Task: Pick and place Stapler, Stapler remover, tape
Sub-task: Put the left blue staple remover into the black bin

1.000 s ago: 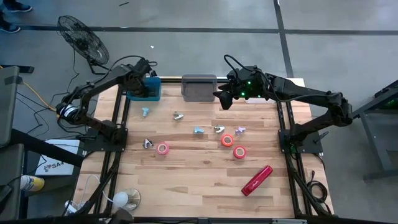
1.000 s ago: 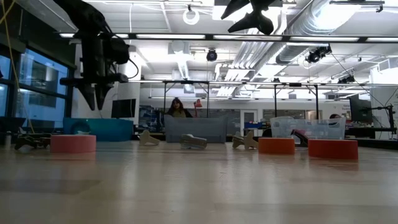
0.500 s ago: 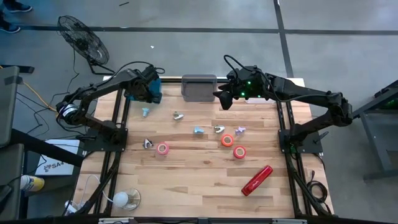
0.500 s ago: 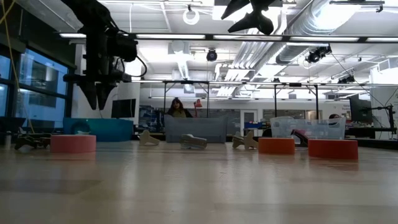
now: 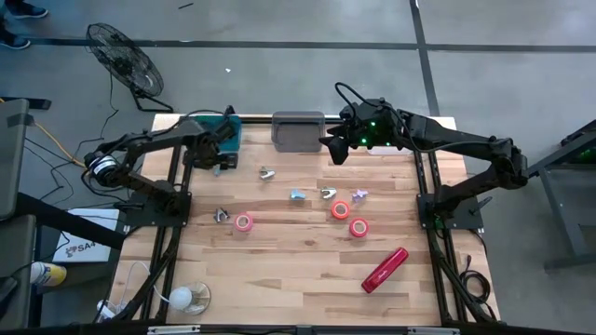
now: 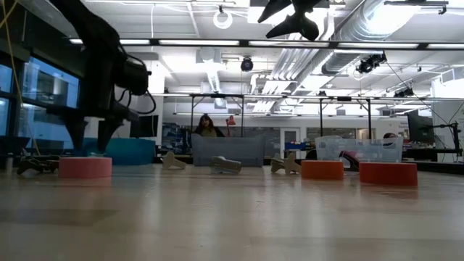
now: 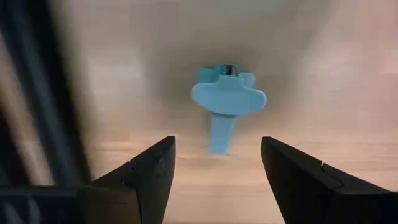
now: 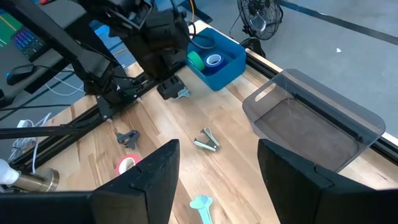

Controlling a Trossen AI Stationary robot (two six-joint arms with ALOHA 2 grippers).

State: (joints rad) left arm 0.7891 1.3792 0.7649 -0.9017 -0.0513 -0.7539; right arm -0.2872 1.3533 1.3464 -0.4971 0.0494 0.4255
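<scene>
A light-blue staple remover (image 7: 227, 102) lies flat on the wooden table near its far left corner. My left gripper (image 7: 217, 143) hangs open just above it, fingers pointing down, one on each side of its stem, touching nothing. In the high view this gripper (image 5: 220, 160) covers most of the remover. My right gripper (image 5: 332, 149) waits open, high over the far middle of the table. The red stapler (image 5: 385, 269) lies at the near right. Three tape rolls (image 5: 243, 222), (image 5: 341, 209), (image 5: 358, 227) lie flat mid-table.
A blue bin (image 5: 228, 128) holding tape rolls stands at the far edge behind my left gripper, and a grey bin (image 5: 298, 130) stands beside it. Several more staple removers (image 5: 267, 173), (image 5: 298, 194), (image 5: 328, 193), (image 5: 222, 215) lie scattered. A person (image 6: 207, 125) sits in the room beyond.
My left gripper has moved from over the blue bin toward the table's near edge and down, ending just over the light-blue staple remover. Its fingers have opened on the way. Nothing on the table has moved.
</scene>
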